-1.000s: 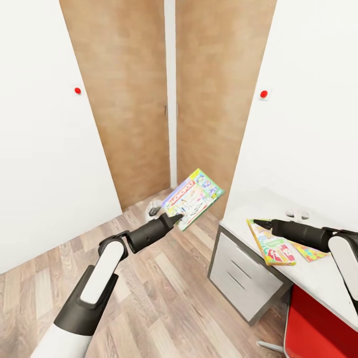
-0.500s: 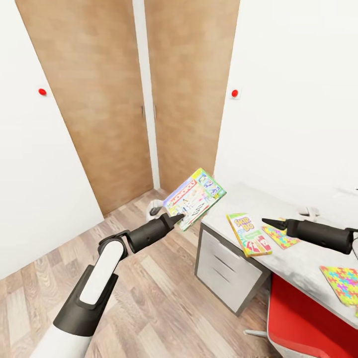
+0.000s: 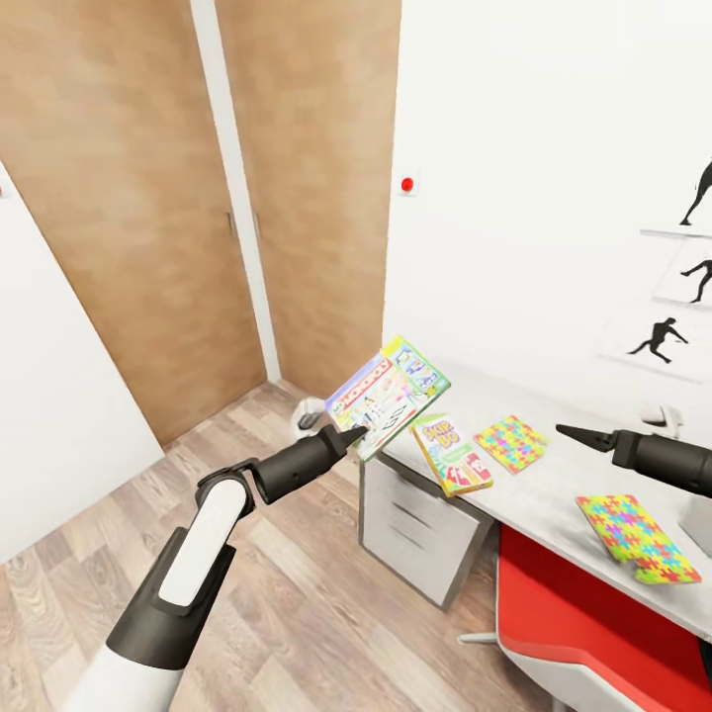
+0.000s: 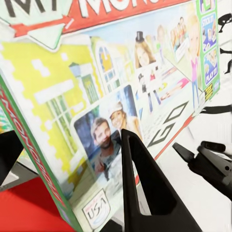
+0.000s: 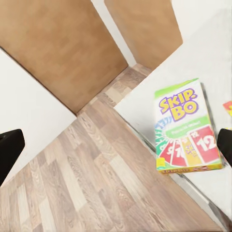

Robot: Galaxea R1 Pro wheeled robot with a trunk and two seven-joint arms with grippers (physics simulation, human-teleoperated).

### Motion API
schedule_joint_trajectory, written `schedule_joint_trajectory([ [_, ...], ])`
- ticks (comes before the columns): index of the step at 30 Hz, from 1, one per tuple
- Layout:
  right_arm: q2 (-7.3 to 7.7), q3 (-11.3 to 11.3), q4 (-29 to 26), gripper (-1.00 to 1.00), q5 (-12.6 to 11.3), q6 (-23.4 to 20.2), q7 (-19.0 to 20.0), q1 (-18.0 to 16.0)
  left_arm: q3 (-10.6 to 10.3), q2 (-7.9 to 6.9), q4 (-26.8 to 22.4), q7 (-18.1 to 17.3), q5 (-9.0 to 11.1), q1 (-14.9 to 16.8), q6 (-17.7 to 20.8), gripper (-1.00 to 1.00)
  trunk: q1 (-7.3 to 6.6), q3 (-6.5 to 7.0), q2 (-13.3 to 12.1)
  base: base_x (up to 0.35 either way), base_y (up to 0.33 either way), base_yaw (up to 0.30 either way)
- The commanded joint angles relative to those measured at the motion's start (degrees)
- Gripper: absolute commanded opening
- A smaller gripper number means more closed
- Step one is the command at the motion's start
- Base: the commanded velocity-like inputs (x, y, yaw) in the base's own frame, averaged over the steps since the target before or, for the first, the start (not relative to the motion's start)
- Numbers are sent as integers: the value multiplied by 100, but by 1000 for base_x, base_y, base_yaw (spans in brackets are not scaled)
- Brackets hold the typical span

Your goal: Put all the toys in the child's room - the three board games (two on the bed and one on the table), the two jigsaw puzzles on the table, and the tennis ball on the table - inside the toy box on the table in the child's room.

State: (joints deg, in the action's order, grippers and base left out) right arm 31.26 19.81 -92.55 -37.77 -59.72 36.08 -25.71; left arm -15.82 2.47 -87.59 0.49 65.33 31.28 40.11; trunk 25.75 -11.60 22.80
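Note:
My left gripper (image 3: 352, 433) is shut on the lower edge of a green-edged, white-faced board game (image 3: 388, 394), held tilted in the air by the table's end; up close one finger (image 4: 140, 186) lies across the box face (image 4: 121, 72). The Skip-Bo board game (image 3: 452, 453) (image 5: 186, 128) lies flat on the table (image 3: 554, 494). One jigsaw puzzle (image 3: 510, 442) lies just beyond it, another (image 3: 636, 537) near the front edge. My right gripper (image 3: 576, 433) hovers open over the table between the puzzles, holding nothing. The tennis ball is out of view.
Tall wooden wardrobe doors (image 3: 129, 218) stand on the left, over plank floor (image 3: 297, 593). White drawers (image 3: 415, 529) sit under the table's end and a red chair (image 3: 593, 633) is tucked beneath it. Black silhouette prints (image 3: 663, 338) hang on the wall. A light-grey corner (image 3: 698, 522) shows at the right edge.
The whole view has swung to the right, bringing more of the table, both puzzles and the prints into sight. The Skip-Bo box now lies farther from my right gripper. The left grip is unchanged.

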Motion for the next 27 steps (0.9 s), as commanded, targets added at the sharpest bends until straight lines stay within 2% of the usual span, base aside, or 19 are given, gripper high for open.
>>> schedule_joint_trajectory([
  [1, 12, 40, 0, 100, 31, -28, 59, 6, 6, 2, -2, -1, 39, 2, 21, -100, 3, -11, 12, 0, 0, -291],
  [12, 51, 170, 0, 100, 32, -28, 120, 52, 14, -11, -11, -126, 50, -13, 78, -100, 3, -11, 12, 0, 0, -291],
  [13, 54, 180, 2, 100, 28, -28, 124, 55, 56, -45, -10, -316, 53, 12, 218, -100, 3, -11, 12, 0, 0, -291],
  [14, 54, 180, 2, 100, 28, -28, 124, 55, 56, -45, -10, -316, 53, 12, 218, -100, 3, -11, 12, 0, 0, -291],
  [18, 53, 186, 5, 100, 31, -28, 126, 57, 183, -80, 12, -675, 29, 98, 522, -100, 3, -11, 12, 0, 0, -291],
  [27, 43, 182, 7, 100, 32, -28, 122, 58, 308, -102, 46, -905, -40, 217, 853, -100, 3, -11, 12, 0, 0, -291],
])
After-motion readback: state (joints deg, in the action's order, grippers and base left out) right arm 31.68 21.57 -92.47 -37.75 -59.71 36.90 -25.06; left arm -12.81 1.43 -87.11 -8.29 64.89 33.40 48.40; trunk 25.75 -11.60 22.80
